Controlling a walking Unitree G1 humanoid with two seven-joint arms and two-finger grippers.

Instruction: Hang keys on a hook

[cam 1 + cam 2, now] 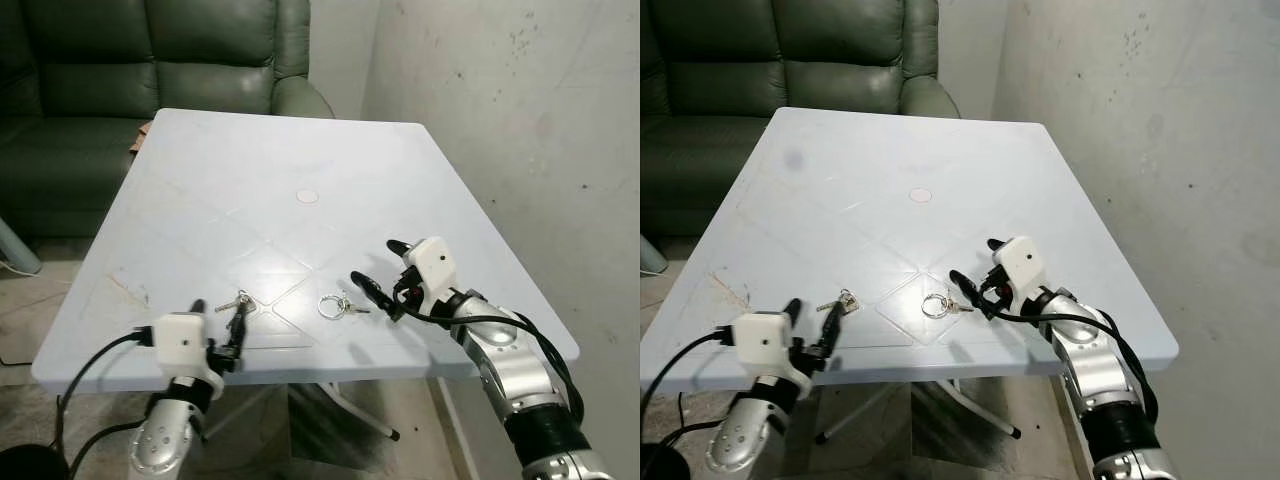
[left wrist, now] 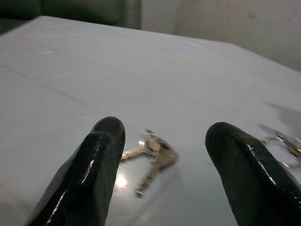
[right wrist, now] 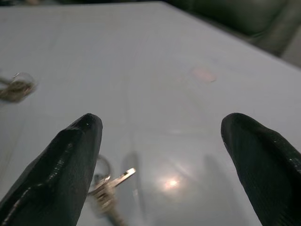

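Two sets of keys are approached by open grippers at the near desk edge.

Left gripper (image 1: pixel 232 335) is held with fingers apart just before the left bunch of keys (image 1: pixel 237 301); right gripper (image 1: pixel 378 270), fingers spread, is beside the ringed keys (image 1: pixel 337 305). A low, centred pinch on the ring is judged best. Pale desk (image 1: pixel 300 150), green sofa (image 1: pixel 150 60) and wall (image 1: pixel 520 130) are seen; no hook is made out.

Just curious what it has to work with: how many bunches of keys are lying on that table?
2. One bunch of keys lies near the table's front edge, just ahead of the left gripper. The other, on a large ring, lies beside the right gripper. No hook is visible.
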